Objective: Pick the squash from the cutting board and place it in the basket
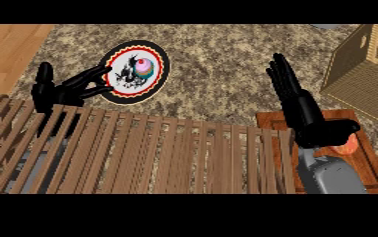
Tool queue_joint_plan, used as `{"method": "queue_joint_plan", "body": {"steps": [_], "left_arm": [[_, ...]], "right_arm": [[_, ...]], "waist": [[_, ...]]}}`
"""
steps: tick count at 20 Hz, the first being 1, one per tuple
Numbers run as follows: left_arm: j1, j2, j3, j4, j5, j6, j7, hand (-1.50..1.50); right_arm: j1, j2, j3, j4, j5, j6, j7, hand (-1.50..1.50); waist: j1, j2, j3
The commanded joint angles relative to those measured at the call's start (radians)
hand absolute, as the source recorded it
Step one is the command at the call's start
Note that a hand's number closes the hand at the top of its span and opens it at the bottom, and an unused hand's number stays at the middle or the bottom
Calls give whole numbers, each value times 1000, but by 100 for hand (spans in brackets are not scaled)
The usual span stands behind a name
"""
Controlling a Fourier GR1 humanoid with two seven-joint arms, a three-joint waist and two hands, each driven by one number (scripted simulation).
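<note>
Orange squash [355, 142] on the cutting board [275, 121] lies just beside the right hand [306, 116], whose straight, open fingers hold nothing.

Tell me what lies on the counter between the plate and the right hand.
In the head view, only bare speckled counter lies between the plate and the right hand.

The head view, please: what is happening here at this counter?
The robot's right hand, fingers straight, hovers over the reddish-brown wooden cutting board at the lower right. An orange bit by its palm may be the squash; nothing is gripped. The slatted wooden basket lies along the near edge. The left hand rests open beside a round red-rimmed plate holding a small cupcake.
</note>
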Motion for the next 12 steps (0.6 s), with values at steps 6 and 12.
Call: {"method": "queue_joint_plan", "body": {"steps": [6,12], "left_arm": [[-4,201,38,-88,-142,-64,-79,0],[27,167,7,-98,-135,-85,-48,0]], "right_arm": [[-62,-134,-161,106,-135,183,-20,150],[-99,107,-121,112,-81,-77,-55,-150]], "waist": [[-52,10,5],[-63,6,-1]]}}
